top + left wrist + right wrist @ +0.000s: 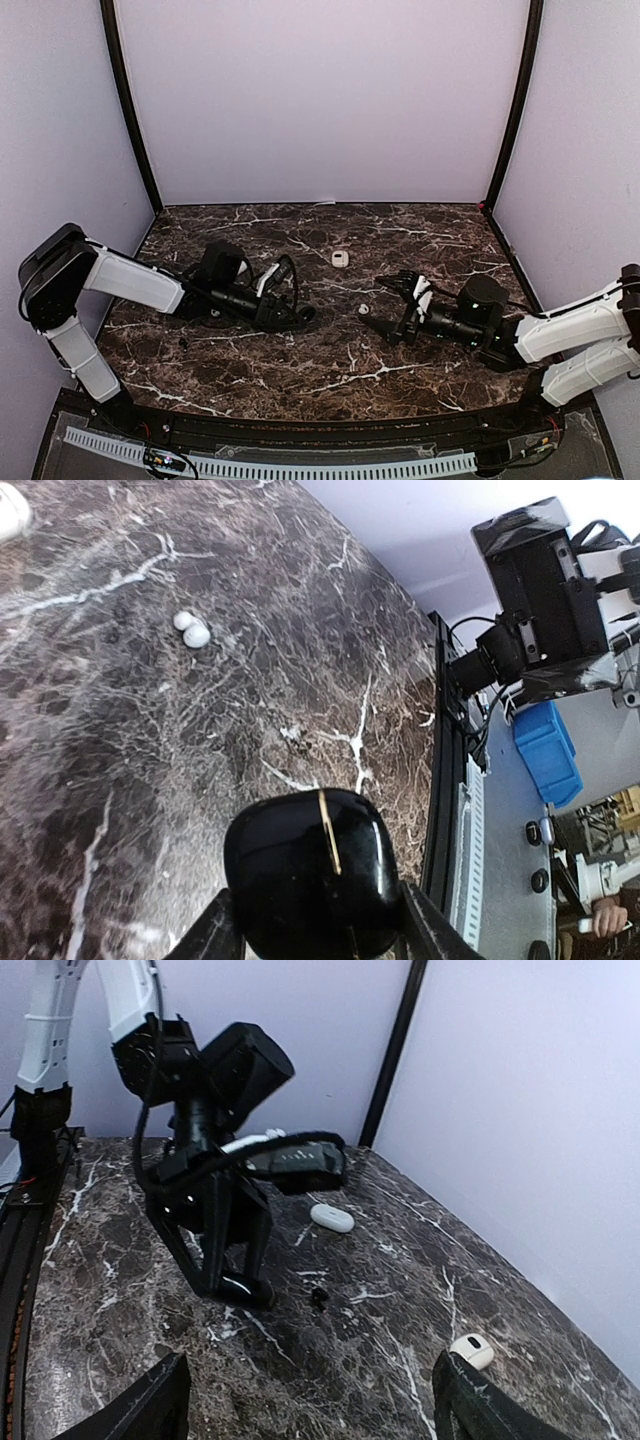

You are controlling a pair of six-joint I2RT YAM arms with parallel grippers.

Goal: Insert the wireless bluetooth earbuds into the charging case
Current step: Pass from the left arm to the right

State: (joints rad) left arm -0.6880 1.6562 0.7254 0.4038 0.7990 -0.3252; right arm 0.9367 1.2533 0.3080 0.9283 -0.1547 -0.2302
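My left gripper (318,930) is shut on a glossy black charging case (318,875), which is held up above the marble; a thin gold seam runs across the case. In the top view that case (303,313) sits at the left gripper (292,303) tip. One white earbud (362,309) lies on the marble between the two arms. In the right wrist view a small white case lies just beside the right-hand finger (478,1400). My right gripper (315,1410) stands wide open with nothing between its fingers. The left wrist view shows the earbud (190,630) far ahead of the case.
A small white pill-shaped case (341,258) lies farther back on the marble table (440,235), also seen beside the right-hand finger in the right wrist view. A tiny black object (319,1298) lies between the grippers. Black frame posts and lilac walls enclose the table.
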